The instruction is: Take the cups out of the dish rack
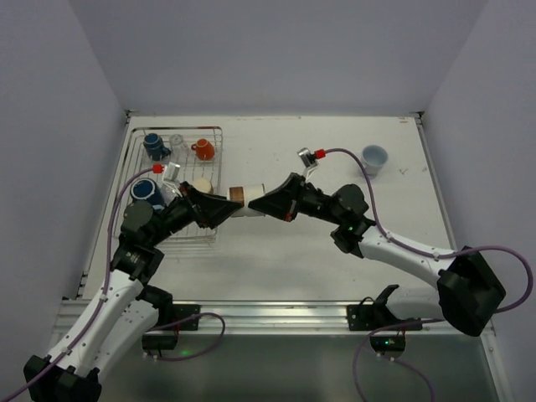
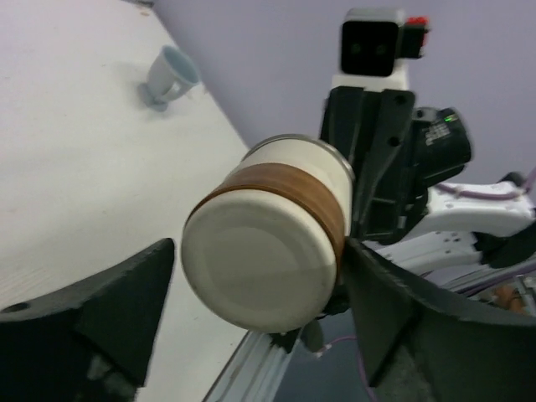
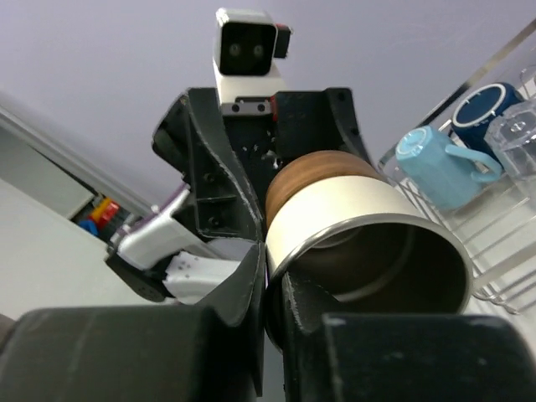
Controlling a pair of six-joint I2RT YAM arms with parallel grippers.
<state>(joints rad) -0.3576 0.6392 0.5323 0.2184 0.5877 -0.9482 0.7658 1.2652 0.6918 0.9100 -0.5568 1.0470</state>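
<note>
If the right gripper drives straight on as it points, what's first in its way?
Beyond the cream cup pinched in the right gripper, the left gripper, facing it head-on, jaws flanking the cup's base.

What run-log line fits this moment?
phase: handover | cream cup: midair | right gripper: shut on rim | left gripper: open around base

A cream, brown-banded cup [image 1: 244,202] hangs sideways in midair beside the wire dish rack [image 1: 219,155].

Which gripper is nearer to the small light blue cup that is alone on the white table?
Right. The right gripper is mid-table, left of the light blue cup. The left gripper faces it from farther left, beside the silver wire dish rack.
</note>
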